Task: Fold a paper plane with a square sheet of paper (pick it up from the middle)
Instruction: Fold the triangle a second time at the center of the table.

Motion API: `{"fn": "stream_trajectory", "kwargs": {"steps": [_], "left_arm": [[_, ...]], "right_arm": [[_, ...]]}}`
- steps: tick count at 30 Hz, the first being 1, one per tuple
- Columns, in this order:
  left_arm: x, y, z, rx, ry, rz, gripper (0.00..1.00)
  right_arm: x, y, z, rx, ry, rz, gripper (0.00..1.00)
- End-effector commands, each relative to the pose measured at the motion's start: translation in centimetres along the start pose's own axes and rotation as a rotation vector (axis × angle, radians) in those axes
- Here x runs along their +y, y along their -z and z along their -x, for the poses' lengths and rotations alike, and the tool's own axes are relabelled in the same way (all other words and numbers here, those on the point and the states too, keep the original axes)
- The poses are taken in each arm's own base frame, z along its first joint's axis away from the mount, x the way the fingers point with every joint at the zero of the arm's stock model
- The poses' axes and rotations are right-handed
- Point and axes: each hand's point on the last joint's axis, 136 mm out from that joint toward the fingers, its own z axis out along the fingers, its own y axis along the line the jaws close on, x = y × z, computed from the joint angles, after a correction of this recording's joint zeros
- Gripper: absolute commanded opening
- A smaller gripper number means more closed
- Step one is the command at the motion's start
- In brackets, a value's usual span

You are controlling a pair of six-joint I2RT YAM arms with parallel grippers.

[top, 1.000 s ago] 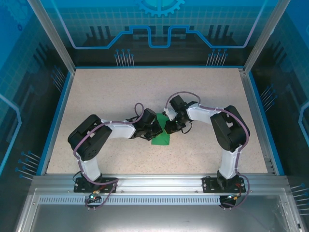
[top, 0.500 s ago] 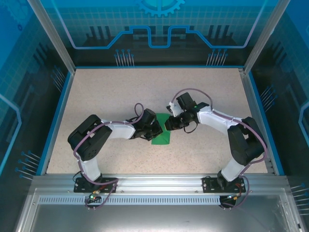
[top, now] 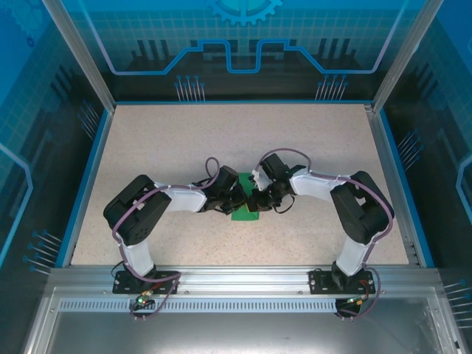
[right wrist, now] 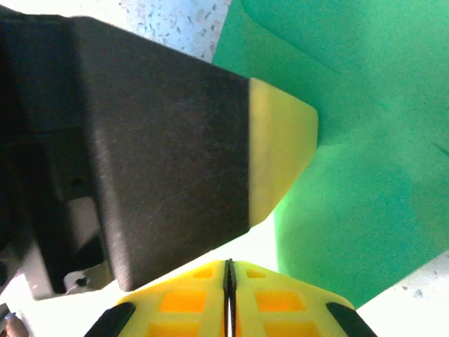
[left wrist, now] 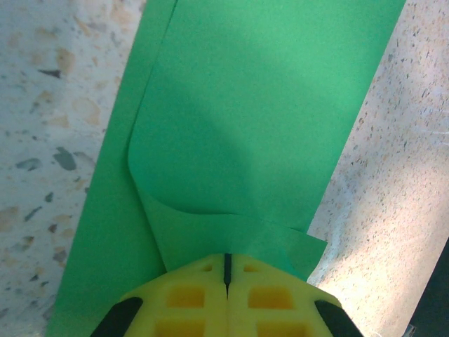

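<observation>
The square sheet of paper [top: 245,214], folded into layers, lies flat at the middle of the table [top: 162,147]. Over it the left gripper [left wrist: 226,261] has its fingers closed together, tips against the paper. Just beside it, the right gripper [right wrist: 229,265] also has closed fingers, at the paper's edge.

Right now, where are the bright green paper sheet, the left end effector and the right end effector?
bright green paper sheet [left wrist: 245,105], left wrist view, flat upper layer.
left end effector [left wrist: 226,261], left wrist view, seam between its shut yellow fingertips.
right end effector [right wrist: 228,267], right wrist view, seam between its shut yellow fingertips.
</observation>
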Motion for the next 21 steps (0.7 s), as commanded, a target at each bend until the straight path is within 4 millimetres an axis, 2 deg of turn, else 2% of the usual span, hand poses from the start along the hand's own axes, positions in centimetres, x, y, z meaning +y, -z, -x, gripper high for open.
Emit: {"fn": "stream_trajectory", "kwargs": {"steps": [1,10,21], "left_arm": [[3.7,-0.6,-1.3,0.039,0.015,0.131,0.0],[3.6,-0.6,-1.3,0.041,0.013,0.131,0.0],[4.0,-0.5,-1.4,0.039,0.011,0.142,0.0]], "right_arm": [[0.0,-1.0,-0.7,0.037,-0.022,0.011,0.1],[-2.7,-1.7,-1.8,0.07,-0.055,-0.098,0.1],[-4.5,-1.3,-3.1,0.092,-0.066,-0.165,0.1]]}}
